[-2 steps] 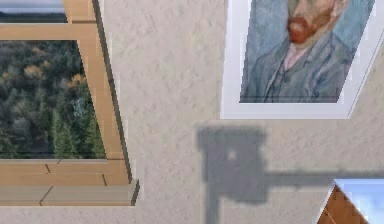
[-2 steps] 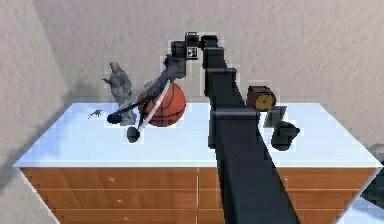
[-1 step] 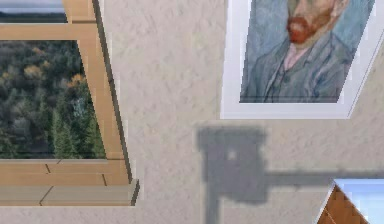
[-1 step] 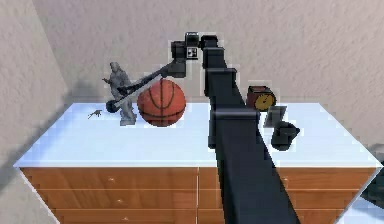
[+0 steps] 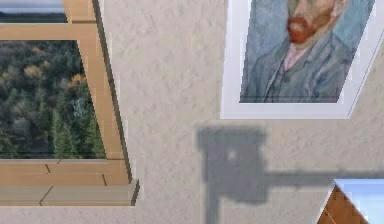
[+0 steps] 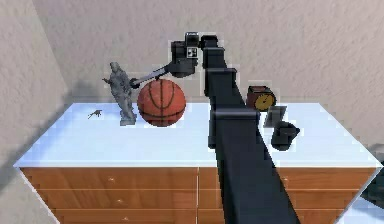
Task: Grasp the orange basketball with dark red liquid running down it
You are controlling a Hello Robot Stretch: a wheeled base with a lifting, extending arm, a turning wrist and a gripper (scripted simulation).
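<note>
One orange basketball (image 6: 162, 101) is sitting on the white-topped dresser (image 6: 150, 150), just right of a grey statue (image 6: 121, 93) — the pincer (image 6: 135, 81) is showing by the ball's upper left — whether it is holding anything cannot be told

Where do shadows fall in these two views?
Forward view: a blocky grey shadow on the wall below the painting, right of the window. Arm side view: the dresser top is brightly lit, the ball darker on its underside.
</note>
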